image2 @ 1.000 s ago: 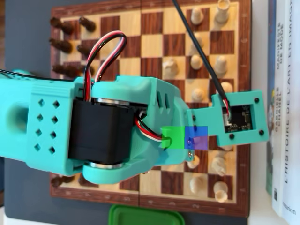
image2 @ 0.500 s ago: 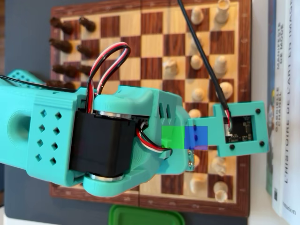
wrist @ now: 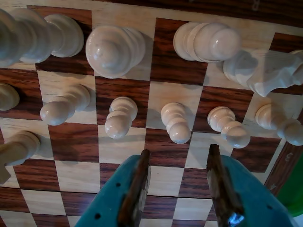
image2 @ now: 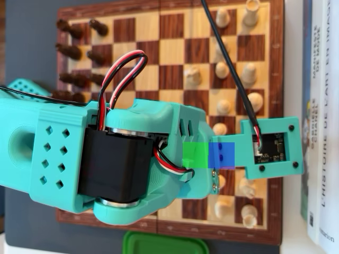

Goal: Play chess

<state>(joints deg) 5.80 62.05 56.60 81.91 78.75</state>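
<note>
In the wrist view my gripper (wrist: 180,150) is open and empty, its two brown-padded teal jaws hovering over bare squares of the wooden chessboard (wrist: 75,175). A row of white pawns stands just ahead; the nearest pawn (wrist: 175,123) lies in line with the gap between the jaws, a square away. Another pawn (wrist: 229,126) stands just ahead of the right jaw. Larger white pieces (wrist: 113,49) and a knight (wrist: 265,71) stand behind. In the overhead view the teal arm (image2: 106,153) covers the lower middle of the board (image2: 172,26) and hides the fingers.
Dark pieces (image2: 71,50) stand at the board's upper left in the overhead view, and one white knight (image2: 193,77) stands advanced. Books (image2: 320,106) lie along the right side. A green lid (image2: 164,244) sits below the board and also shows in the wrist view (wrist: 293,189).
</note>
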